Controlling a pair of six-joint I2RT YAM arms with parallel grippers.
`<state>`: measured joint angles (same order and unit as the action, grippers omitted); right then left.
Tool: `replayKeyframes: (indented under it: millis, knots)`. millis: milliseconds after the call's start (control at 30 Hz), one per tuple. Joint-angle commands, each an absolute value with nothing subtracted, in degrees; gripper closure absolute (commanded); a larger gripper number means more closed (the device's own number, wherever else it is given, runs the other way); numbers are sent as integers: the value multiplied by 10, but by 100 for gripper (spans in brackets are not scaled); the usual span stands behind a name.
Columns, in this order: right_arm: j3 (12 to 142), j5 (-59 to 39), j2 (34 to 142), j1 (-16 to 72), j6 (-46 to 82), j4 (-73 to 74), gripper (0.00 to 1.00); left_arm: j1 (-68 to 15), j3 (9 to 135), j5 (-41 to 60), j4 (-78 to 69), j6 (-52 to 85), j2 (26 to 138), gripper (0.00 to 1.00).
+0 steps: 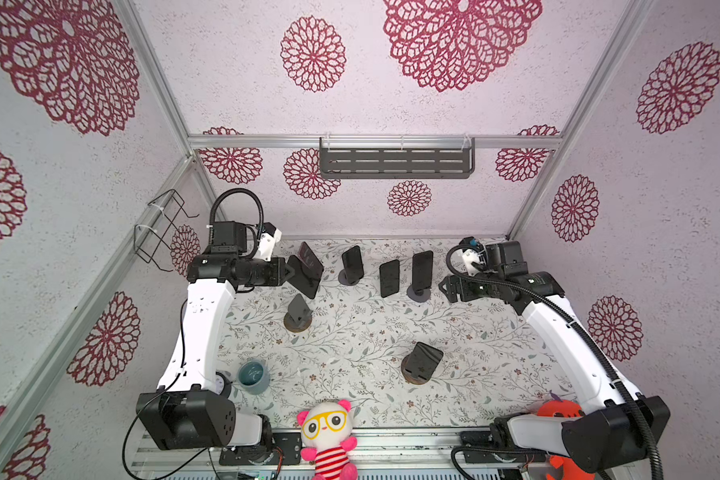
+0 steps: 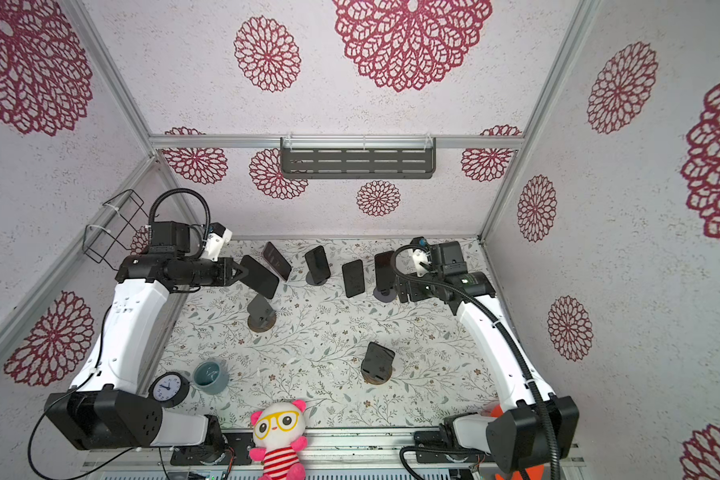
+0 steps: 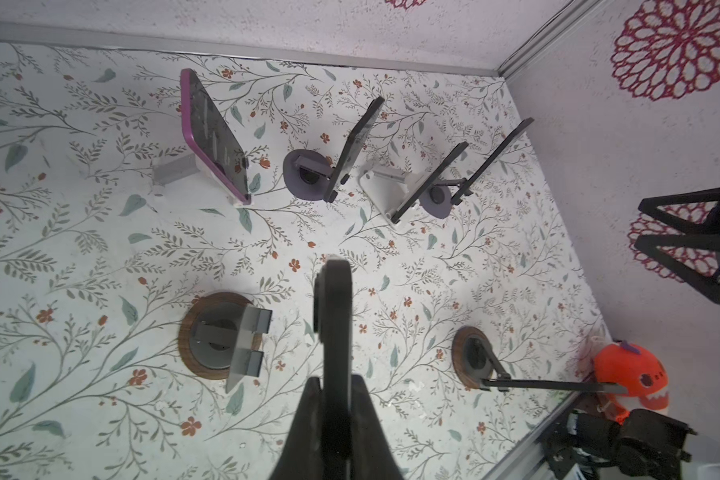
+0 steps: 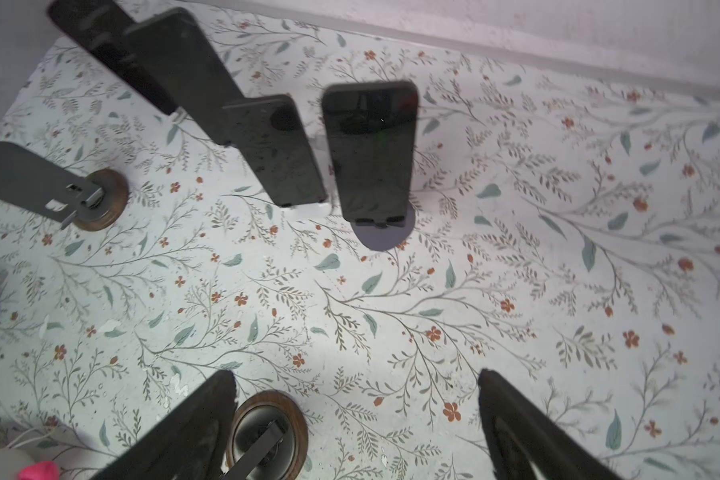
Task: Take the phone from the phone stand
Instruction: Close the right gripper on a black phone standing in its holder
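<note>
**Left tool and the phone.** My left tool (image 1: 289, 272) is clamped shut on the phone (image 1: 306, 277). The phone is a flat black slab with rounded corners, held tilted in the air at about 10 o'clock over the desk (image 1: 350, 332).

**Phone stand.** The phone stand (image 1: 298, 316) is a grey angled plate on a round, wood-ringed base. It sits at 6 o'clock of the phone, and its two-lipped cradle is bare. Both top views leave the gap in doubt. The left wrist view shows the phone (image 3: 335, 316) edge-on and apart from the phone stand (image 3: 225, 336).

**Obstructions.**
- A purple-cased phone (image 1: 310, 257) leans on a white stand at 1 o'clock of the held one and overlaps it in the top left view only. It is the nearest obstacle.
- Three more dark phones continue the back row toward 3 o'clock. Two are on grey disc bases, with one on a white stand between them.

**Right tool.** My right tool (image 1: 447, 289) has its jaws spread wide and empty. It hangs at 3 o'clock of the last phone (image 1: 422, 270) in that row. In the right wrist view only desk and a wood-ringed stand show between its fingers.

**Other items.**
- A second wood-ringed stand (image 1: 420, 365) at 5 o'clock carries a dark slab. I cannot tell whether the slab is a phone.
- A blue-grey cup (image 1: 252, 376) stands at 7 o'clock.
- The clock (image 2: 168, 388) beside the cup shows whole in only a top view.
- A plush doll (image 1: 329, 432) sits at 6 o'clock.
- An orange toy (image 3: 628, 374) sits at 4 o'clock.

**Surface.** The desk is matte, printed with leaves and small flowers.
</note>
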<state>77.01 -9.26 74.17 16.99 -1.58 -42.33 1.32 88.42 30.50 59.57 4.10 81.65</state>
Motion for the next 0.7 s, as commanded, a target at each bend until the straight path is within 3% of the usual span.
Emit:
replayKeyframes:
  millis: [0,367,667]
  knots:
    - [822,-64,751,229,-35,-449,8,-13,894,339,626,105,813,100]
    - [941,-81,873,451,-88,-463,5,-57,877,449,648,73,851,100]
    - [1003,-82,968,507,-118,-439,1,-70,887,481,676,43,880,100]
